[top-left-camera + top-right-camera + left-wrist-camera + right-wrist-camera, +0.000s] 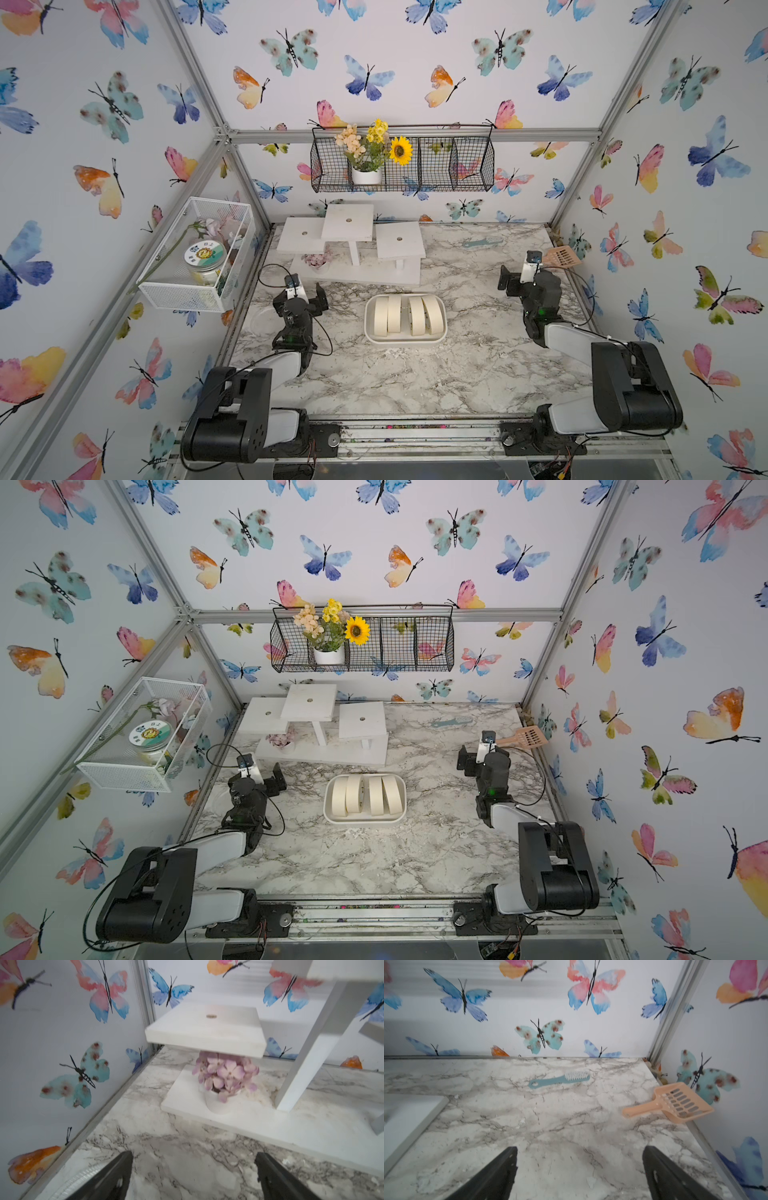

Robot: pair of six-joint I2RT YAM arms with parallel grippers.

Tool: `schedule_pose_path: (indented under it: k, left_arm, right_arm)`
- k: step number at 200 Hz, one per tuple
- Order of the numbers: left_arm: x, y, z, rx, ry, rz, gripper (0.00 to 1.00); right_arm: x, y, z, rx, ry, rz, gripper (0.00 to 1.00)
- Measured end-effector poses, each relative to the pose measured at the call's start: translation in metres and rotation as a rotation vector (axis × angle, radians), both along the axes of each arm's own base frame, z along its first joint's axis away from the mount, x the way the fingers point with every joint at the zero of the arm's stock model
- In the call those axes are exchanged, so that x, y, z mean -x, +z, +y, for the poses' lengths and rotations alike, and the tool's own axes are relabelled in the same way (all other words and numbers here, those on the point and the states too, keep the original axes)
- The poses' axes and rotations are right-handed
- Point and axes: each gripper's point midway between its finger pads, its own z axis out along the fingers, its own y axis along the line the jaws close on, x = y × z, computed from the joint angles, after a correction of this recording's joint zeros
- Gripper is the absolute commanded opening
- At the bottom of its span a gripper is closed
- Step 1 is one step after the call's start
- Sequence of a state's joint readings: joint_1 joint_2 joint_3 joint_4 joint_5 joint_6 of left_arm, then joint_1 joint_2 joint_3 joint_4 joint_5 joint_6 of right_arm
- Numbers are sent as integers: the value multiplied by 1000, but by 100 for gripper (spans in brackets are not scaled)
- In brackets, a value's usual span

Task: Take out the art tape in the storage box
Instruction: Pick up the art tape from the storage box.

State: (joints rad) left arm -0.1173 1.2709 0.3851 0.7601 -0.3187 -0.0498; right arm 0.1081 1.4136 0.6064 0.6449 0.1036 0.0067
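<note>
The left claw (192, 1154) is wide and holds nothing. The right claw (579, 1148) is wide and empty too. Each is well apart from the box (405, 340), one on each side. All four tapes (394, 313) stand in the box, so nothing is out yet. Behind the box are a stand (348, 222), a brush (559, 1080) and a scoop (679, 1103). Nothing blocks the way.

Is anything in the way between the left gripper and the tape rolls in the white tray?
Nothing visible. Only bare marble tabletop lies between the left gripper and the storage box; the art tape stands uncovered inside, behind its low wall.
</note>
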Motion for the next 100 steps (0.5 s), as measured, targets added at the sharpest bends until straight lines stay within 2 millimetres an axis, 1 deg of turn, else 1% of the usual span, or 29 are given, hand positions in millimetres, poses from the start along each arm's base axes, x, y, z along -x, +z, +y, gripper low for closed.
schedule_pose_path:
  k: [2, 6, 7, 12, 13, 16, 18, 19, 25, 28, 34, 36, 41, 48, 49, 52, 58, 66, 75, 81, 87, 94, 100]
  left_arm:
    - [-1, 3, -1, -1, 2, -1, 98]
    - [-4, 18, -6, -2, 0, -17, 98]
    - [-4, 18, -6, -2, 0, -17, 98]
    - [-7, 33, -11, -3, 1, -31, 98]
    - [-7, 33, -11, -3, 1, -31, 98]
    - [-9, 45, -18, -4, -6, -41, 98]
    - [-9, 47, -19, -4, -7, -42, 99]
    - [-10, 52, -22, -5, -10, -44, 99]
    - [-11, 63, -29, -7, -14, -44, 99]
    - [-12, 72, -36, -5, -18, -46, 99]
    - [-12, 81, -44, -6, -23, -40, 99]
    - [-12, 86, -50, -4, -30, -34, 99]
    - [-12, 95, -59, -3, -36, -24, 99]
    - [-10, 101, -69, 0, -45, -7, 98]
    - [-10, 104, -75, 3, -56, -3, 98]
    - [-8, 108, -81, 4, -64, 8, 98]
    - [-5, 112, -92, 9, -81, 28, 98]
    - [0, 116, -107, 18, -105, 58, 98]
    - [7, 116, -121, 27, -134, 91, 97]
    - [14, 114, -133, 33, -160, 122, 97]
    - [19, 109, -140, 37, -175, 151, 97]
    - [25, 103, -146, 42, -187, 183, 97]
    - [29, 98, -148, 43, -191, 210, 97]
  right_arm:
    - [0, 3, 2, 2, 1, 1, 99]
    - [-1, 9, 7, 2, 8, 4, 99]
    - [-1, 11, 9, 3, 12, 6, 99]
    - [-1, 16, 15, 6, 18, 15, 99]
    - [-1, 18, 17, 6, 23, 17, 99]
    - [-1, 21, 22, 7, 31, 27, 99]
    - [0, 22, 25, 8, 36, 34, 99]
    - [0, 23, 26, 8, 37, 36, 99]
    - [2, 27, 37, 4, 54, 59, 99]
    - [4, 29, 43, 3, 63, 71, 99]
    - [6, 32, 53, -3, 78, 96, 99]
    - [8, 34, 58, -3, 89, 108, 99]
    - [11, 36, 67, -7, 103, 132, 99]
    - [16, 39, 83, -11, 126, 168, 99]
    - [17, 40, 85, -9, 129, 174, 99]
    - [19, 41, 91, -10, 138, 187, 99]
    - [25, 44, 105, -8, 157, 214, 99]
    - [36, 48, 128, -2, 196, 250, 99]
    - [51, 51, 153, 2, 244, 291, 95]
    - [61, 53, 168, 2, 277, 316, 91]
    - [71, 52, 183, -4, 310, 345, 86]
    - [84, 51, 197, -5, 346, 378, 81]
    - [93, 48, 205, -13, 364, 409, 79]
